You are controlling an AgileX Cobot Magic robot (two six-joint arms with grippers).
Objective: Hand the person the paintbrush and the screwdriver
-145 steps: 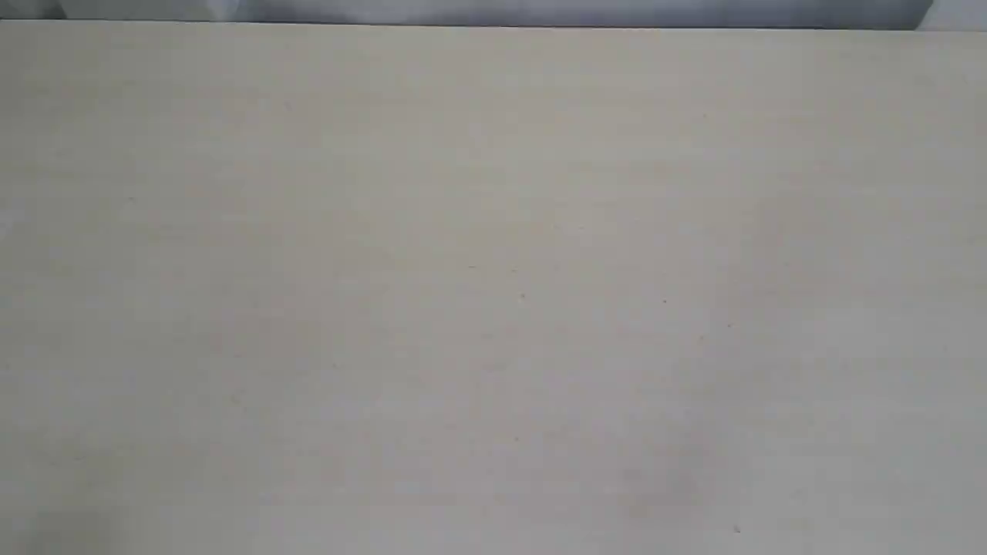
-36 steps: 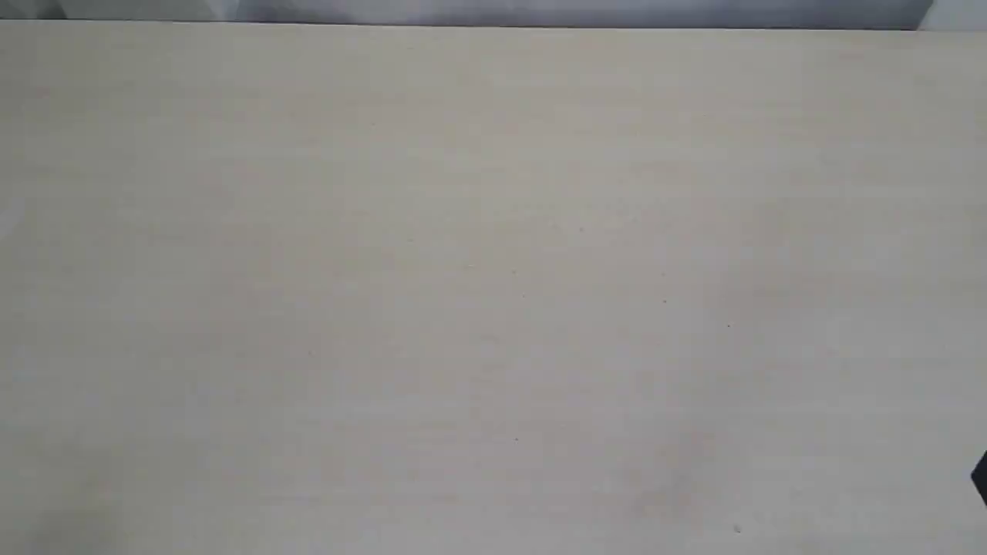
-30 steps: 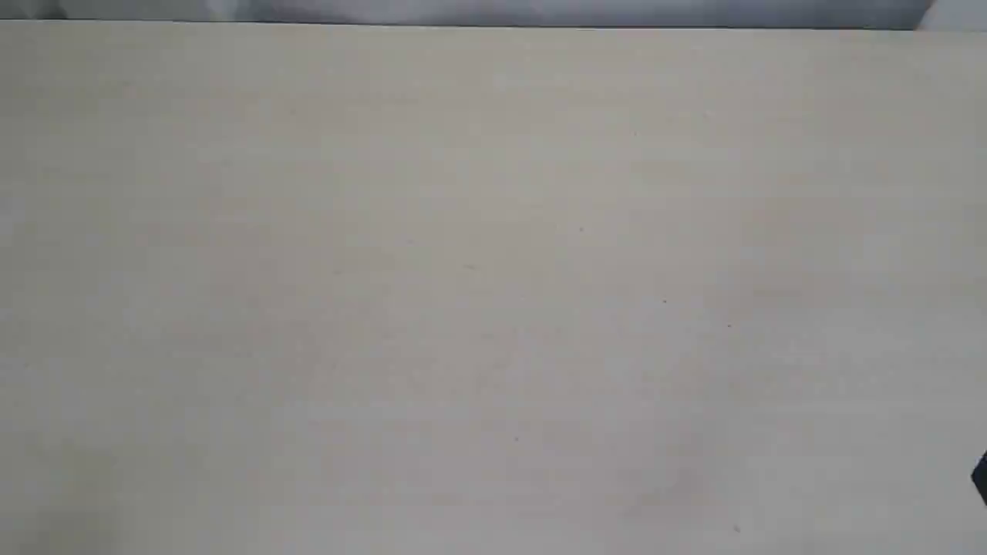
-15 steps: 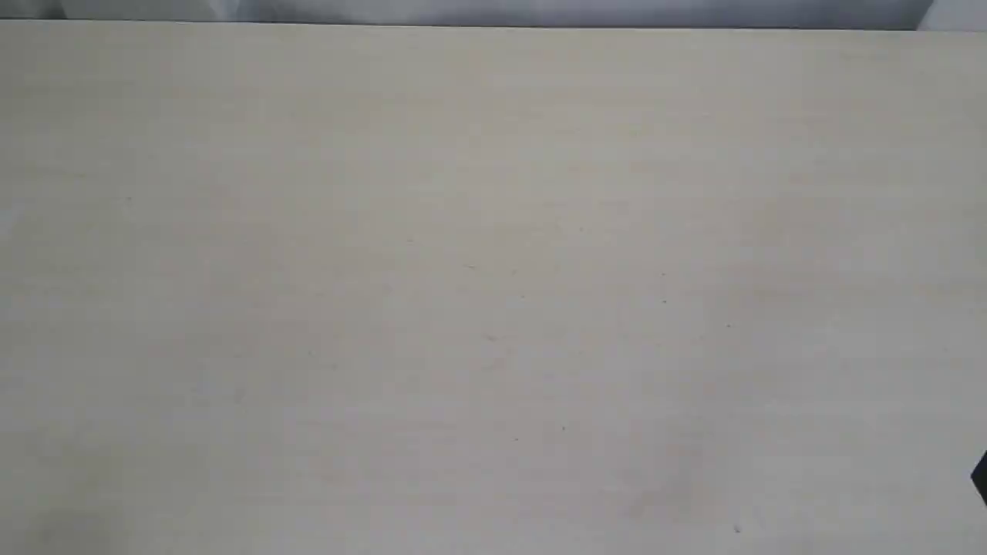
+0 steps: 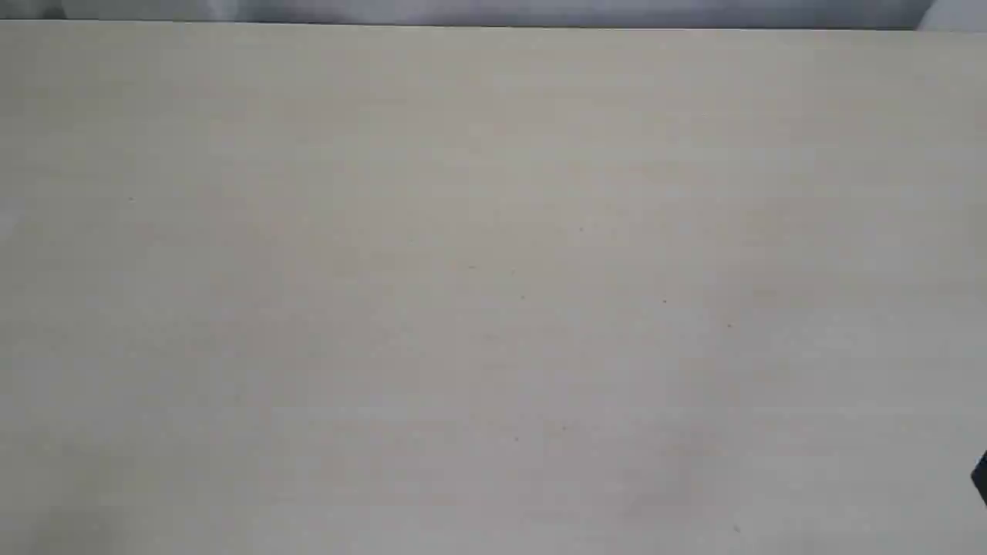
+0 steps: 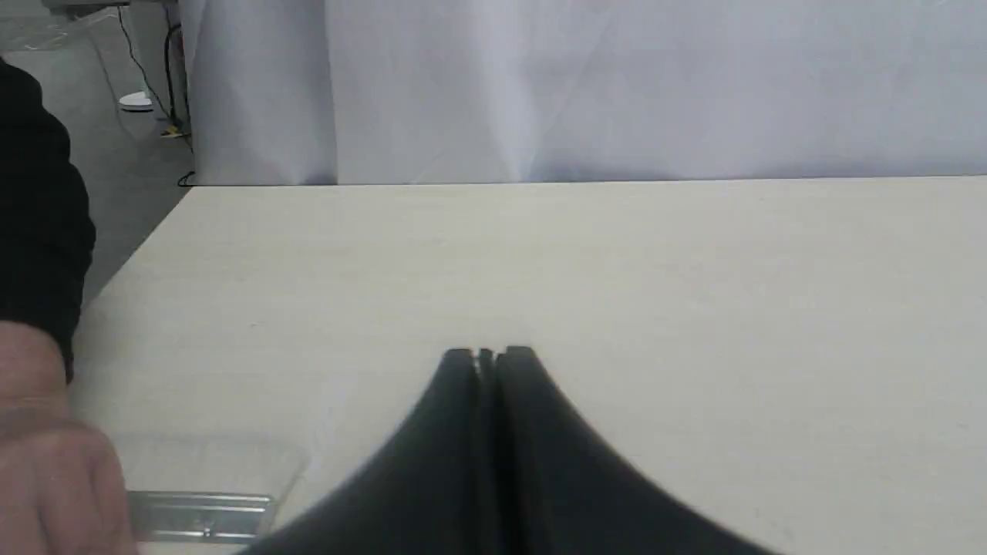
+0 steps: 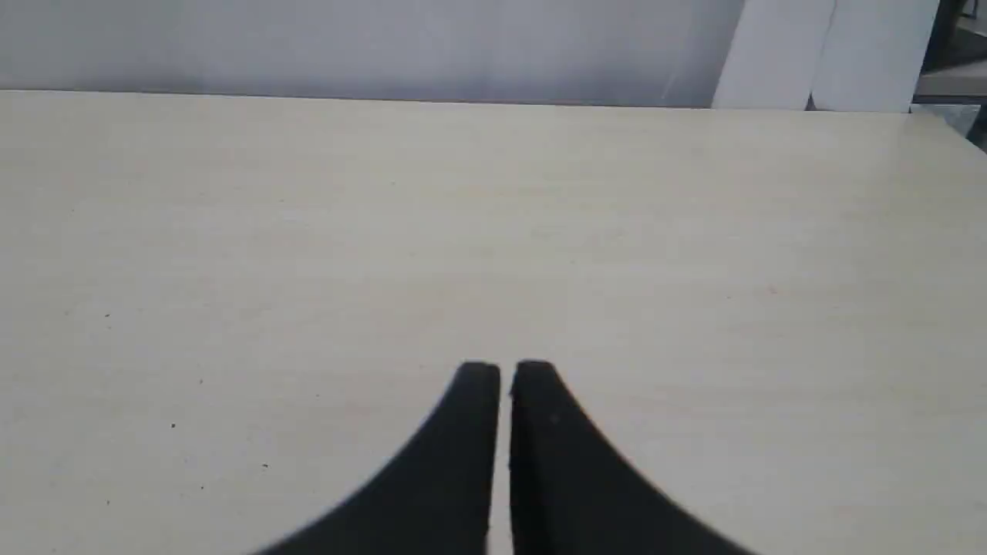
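The pale table (image 5: 493,231) fills nearly my whole exterior view, bare wood tone from edge to edge. Behind its far edge hangs a white curtain (image 6: 617,85), and past the table's corner in the left wrist view I see grey floor (image 6: 131,154) with a thin cable (image 6: 146,69) trailing down to it.

At the edge of that same left wrist view a dark sleeve (image 6: 35,208) comes in, and below it the person's hand (image 6: 54,470), bare and blurred, low over the table. The hand covers the handle end of the paintbrush (image 6: 200,515). Only the silver ferrule and the pale bristles beyond it show, lying flat on the table. I cannot tell whether the fingers are actually closed around the handle.

The left claw (image 6: 487,356) hovers over the table with its two black fingers pressed together, only a hairline slit at the tips. It holds nothing and stands apart from the brush and the hand. The right claw (image 7: 506,370) is also drawn in, with a narrow strip of table showing between its fingers. It grips nothing and touches nothing.

I cannot tell from these views where the screwdriver is.

In the exterior view a small black corner (image 5: 981,478) pokes in at the right edge. It is too little for me to say which part it is.
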